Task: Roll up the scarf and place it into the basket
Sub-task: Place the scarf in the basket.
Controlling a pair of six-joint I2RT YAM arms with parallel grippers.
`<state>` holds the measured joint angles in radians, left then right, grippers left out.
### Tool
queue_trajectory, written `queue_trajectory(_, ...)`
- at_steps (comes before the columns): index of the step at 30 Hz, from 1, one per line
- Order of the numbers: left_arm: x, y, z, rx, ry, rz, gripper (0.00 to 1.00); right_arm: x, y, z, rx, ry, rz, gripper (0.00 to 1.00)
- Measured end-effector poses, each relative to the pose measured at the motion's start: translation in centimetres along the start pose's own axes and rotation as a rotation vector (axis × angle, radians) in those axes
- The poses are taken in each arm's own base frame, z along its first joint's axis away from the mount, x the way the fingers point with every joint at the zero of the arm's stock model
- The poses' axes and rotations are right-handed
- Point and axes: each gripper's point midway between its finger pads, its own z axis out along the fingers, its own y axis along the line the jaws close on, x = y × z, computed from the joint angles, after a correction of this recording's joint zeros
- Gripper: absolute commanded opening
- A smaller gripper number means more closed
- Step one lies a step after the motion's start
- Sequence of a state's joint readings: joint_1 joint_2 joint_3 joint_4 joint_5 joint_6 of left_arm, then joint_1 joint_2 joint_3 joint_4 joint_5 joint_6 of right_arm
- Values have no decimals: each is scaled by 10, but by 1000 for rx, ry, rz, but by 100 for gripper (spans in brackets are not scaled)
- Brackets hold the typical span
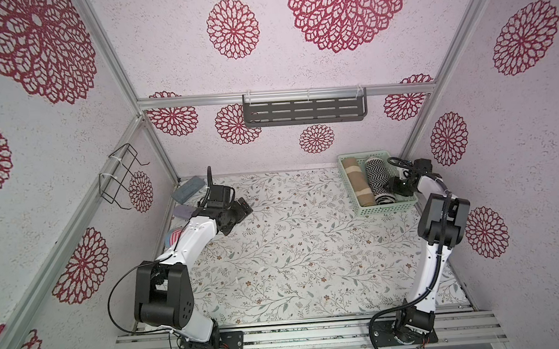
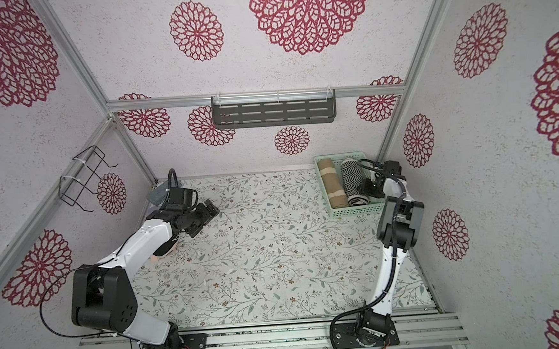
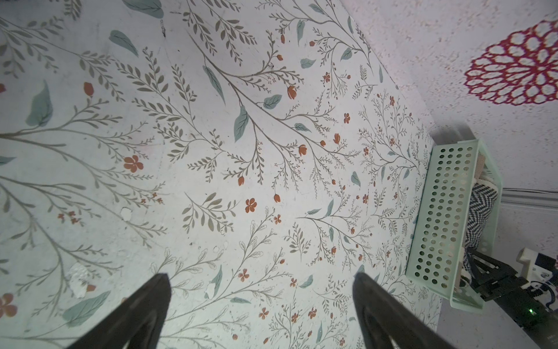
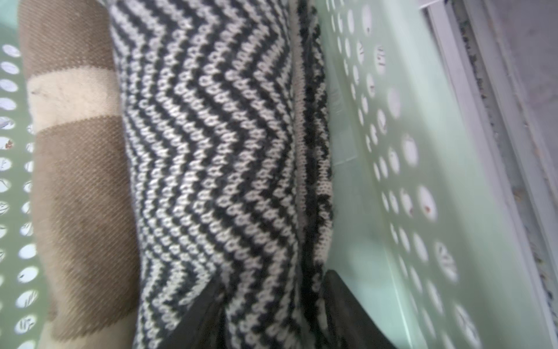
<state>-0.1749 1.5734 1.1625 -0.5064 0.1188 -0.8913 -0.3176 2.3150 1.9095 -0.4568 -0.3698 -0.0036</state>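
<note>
Right wrist view: zigzag black-and-white scarf point(image 4: 211, 151) lies rolled, lengthwise in the basket point(image 4: 422, 211). It lies beside a tan roll point(image 4: 81, 196), with a gap between it and the perforated side wall. Right claw point(image 4: 271, 281) sits at the roll's end, jaws part-way apart astride it, knit not visibly squeezed; reads as a release. Left claw point(image 3: 261, 278) wide, empty, over bare bench point(image 1: 292, 247), well apart from the basket.

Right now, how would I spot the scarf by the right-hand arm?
Find the mint-green basket in the far right corner of the table. Two rolls lie side by side inside; the scarf is nearer the right gripper. Its black-and-white zigzag knit differs from the tan, cream-banded roll.
</note>
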Motion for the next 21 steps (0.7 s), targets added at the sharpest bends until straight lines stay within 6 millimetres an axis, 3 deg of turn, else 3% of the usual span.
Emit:
queue_trajectory(7,0,0,0,2,2,0,98,-7,9,-28,12,-56,-4,59)
queue_trajectory(12,0,0,0,1,2,1,98,-11,9,-37,29,-85,-5,63)
queue_trajectory(17,-3,-3,-3,-1,-6,10,98,-1,8,-50,64,-93,1,66)
queue_trajectory(18,-5,-4,-5,-1,-14,14,98,0,8,-56,75,-100,4,68)
queue_trajectory(19,-7,-4,-6,-3,-22,19,98,2,9,-62,84,-107,10,79)
queue_trajectory(20,-9,-5,-8,-7,-30,25,98,4,10,-69,92,-117,17,99)
queue_trajectory(21,-10,-4,-10,-12,-38,31,98,5,11,-76,104,-128,20,99)
